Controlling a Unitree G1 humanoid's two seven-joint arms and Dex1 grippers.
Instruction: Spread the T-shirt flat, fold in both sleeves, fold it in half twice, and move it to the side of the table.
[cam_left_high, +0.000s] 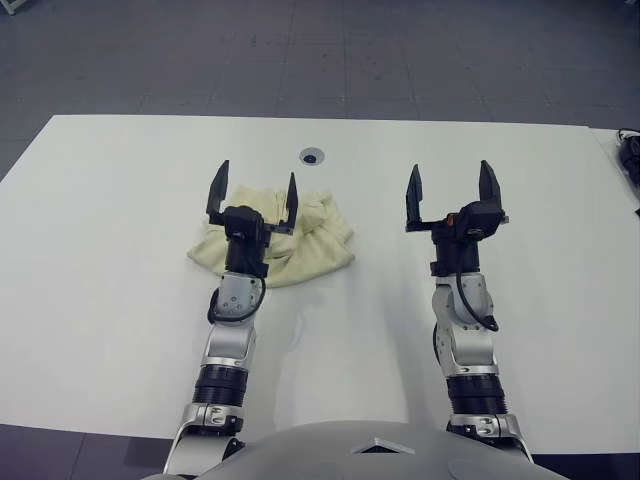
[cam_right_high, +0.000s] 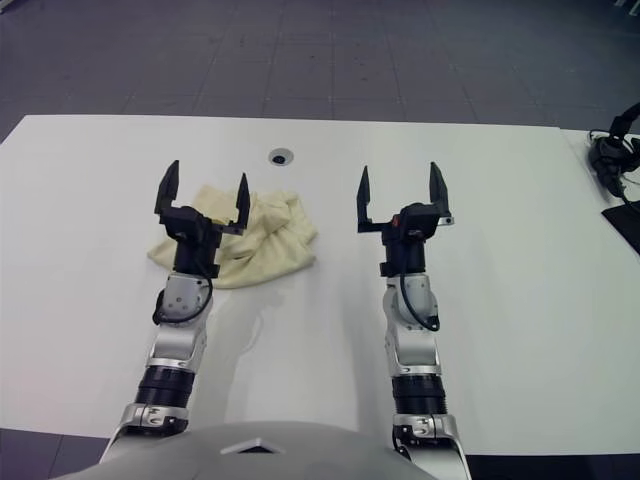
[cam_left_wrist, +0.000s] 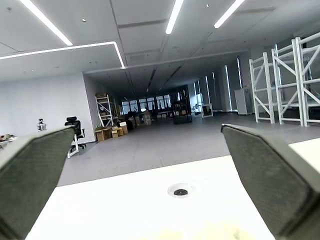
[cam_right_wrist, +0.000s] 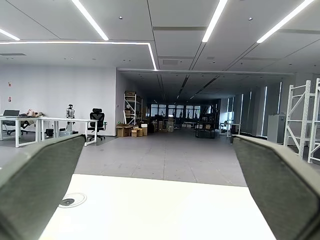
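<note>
Plainly, nothing of the task is done yet. The pale yellow T-shirt (cam_left_high: 325, 238) lies in a crumpled heap on the white tabletop (cam_left_high: 120, 200), just on the robot's side of the cable grommet (cam_left_high: 312, 155). Spreading, sleeve folds, both halvings and the move aside all remain. The left gripper (cam_left_high: 256, 195), fingers wide apart, stands over the heap's near part. The right gripper (cam_left_high: 450, 190), also spread and empty, is well to the right of the grommet, clear of the cloth.

round cable grommet (cam_left_high: 312, 156), black cables (cam_right_high: 606, 152) at the right, grey tiled floor (cam_left_high: 400, 50).
</note>
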